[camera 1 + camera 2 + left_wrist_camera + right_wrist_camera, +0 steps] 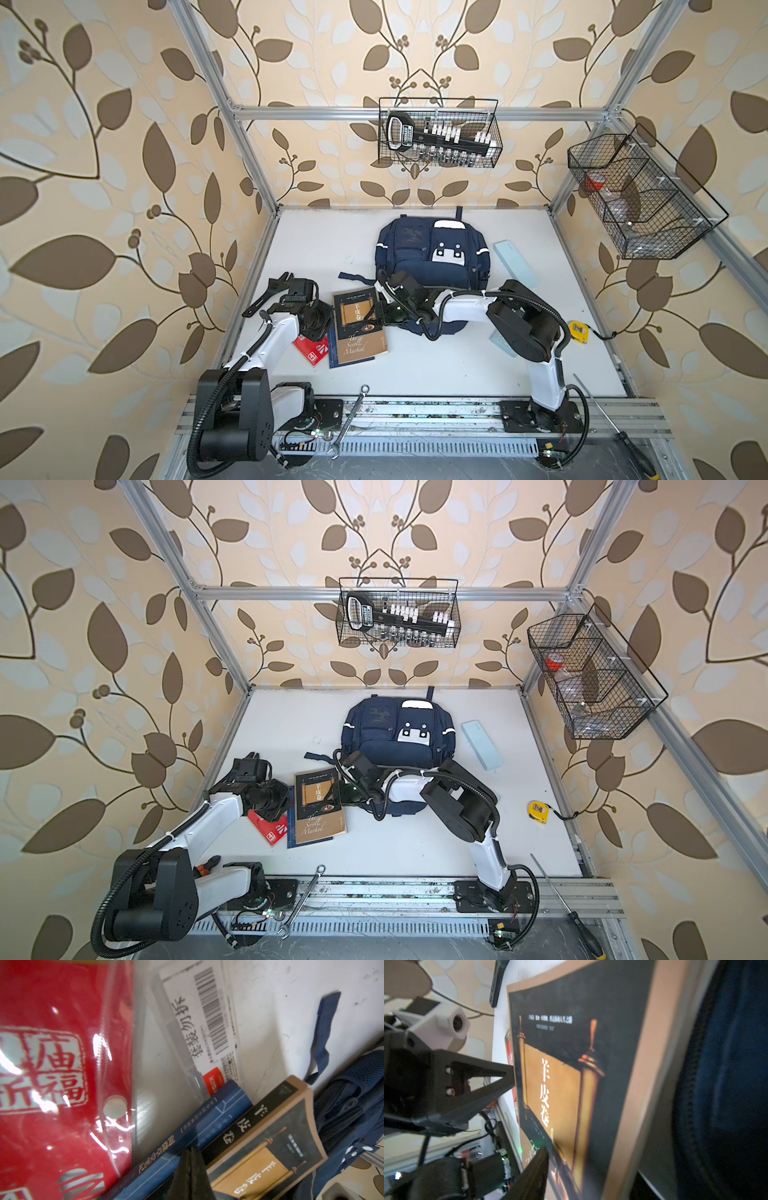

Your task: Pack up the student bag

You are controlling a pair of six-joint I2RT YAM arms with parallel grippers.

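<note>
The left gripper [191, 1169] is closed; the right gripper [374, 315], grasp unclear, should pinch the tan book [359, 332] squarely by its edge.

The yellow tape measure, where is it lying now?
In both top views the yellow tape measure lies on the right side of the white table, just right of the right arm and nearer the camera than the pale blue case.
</note>
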